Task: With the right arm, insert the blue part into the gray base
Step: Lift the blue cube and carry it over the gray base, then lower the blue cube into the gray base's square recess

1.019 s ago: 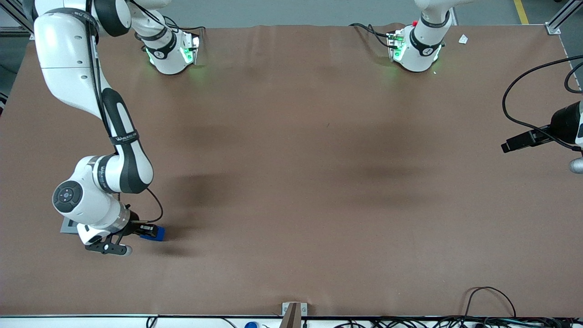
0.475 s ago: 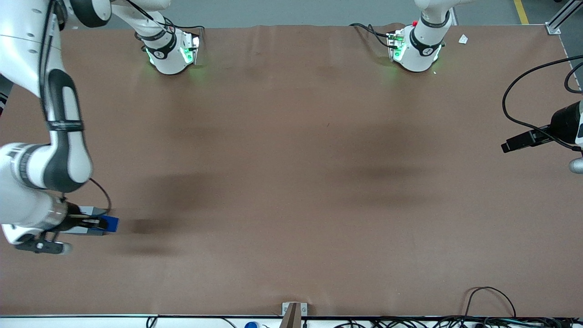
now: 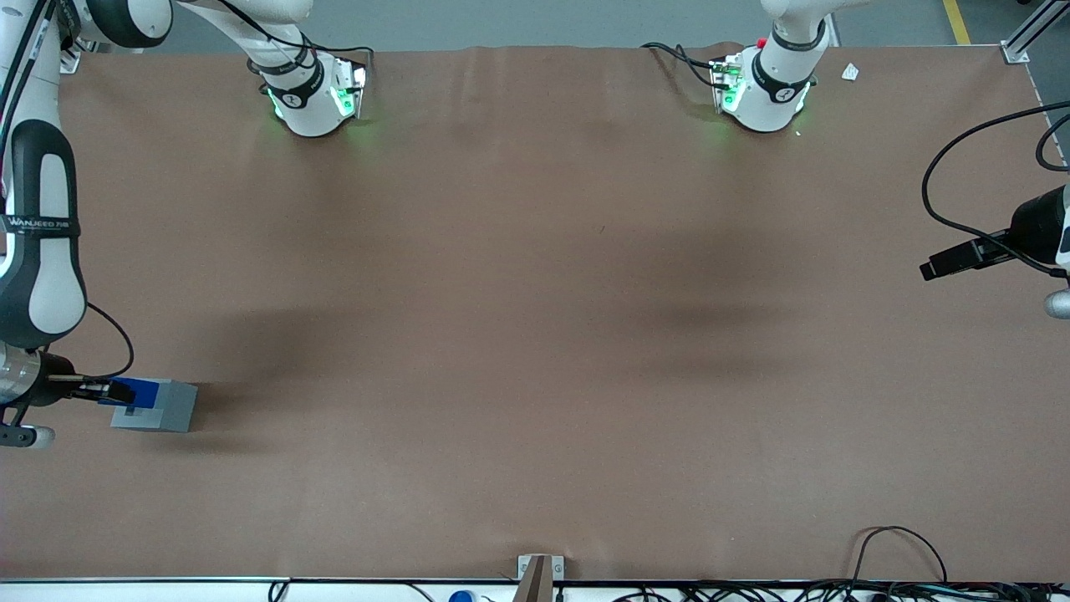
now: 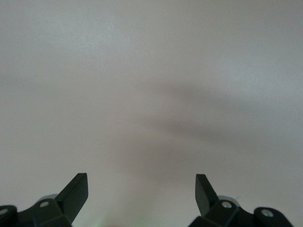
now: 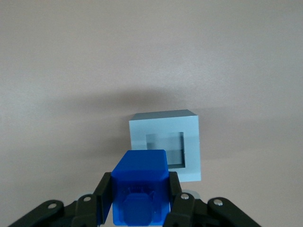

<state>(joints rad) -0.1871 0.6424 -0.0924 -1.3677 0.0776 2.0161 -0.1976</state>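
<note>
Swinging toward its own end of the surface [image 3: 535, 334] over the last second, the right arm [image 3: 38, 251] has carried the blue part [image 3: 134, 391] from a spot nearer the middle to the gray base [image 3: 159, 407], which the arm no longer hides. The gripper [image 3: 104, 390] is clenched on the blue part, one finger on each side face, as the wrist view shows [image 5: 140, 196].

From the front, the part overlaps the base's edge on the working arm's side. I cannot tell whether it touches the base. In the wrist view the base's square recess [image 5: 164, 149] lies open and empty, with the part [image 5: 140, 187] short of it and offset to one side.

My reading is that transport is nearly over and alignment is the step in hand. The next move calls for a small sideways correction to center the part over the recess, squaring its faces to the walls, then a straight descent before letting go.

Count: one blue part, one gray base, one recess.
</note>
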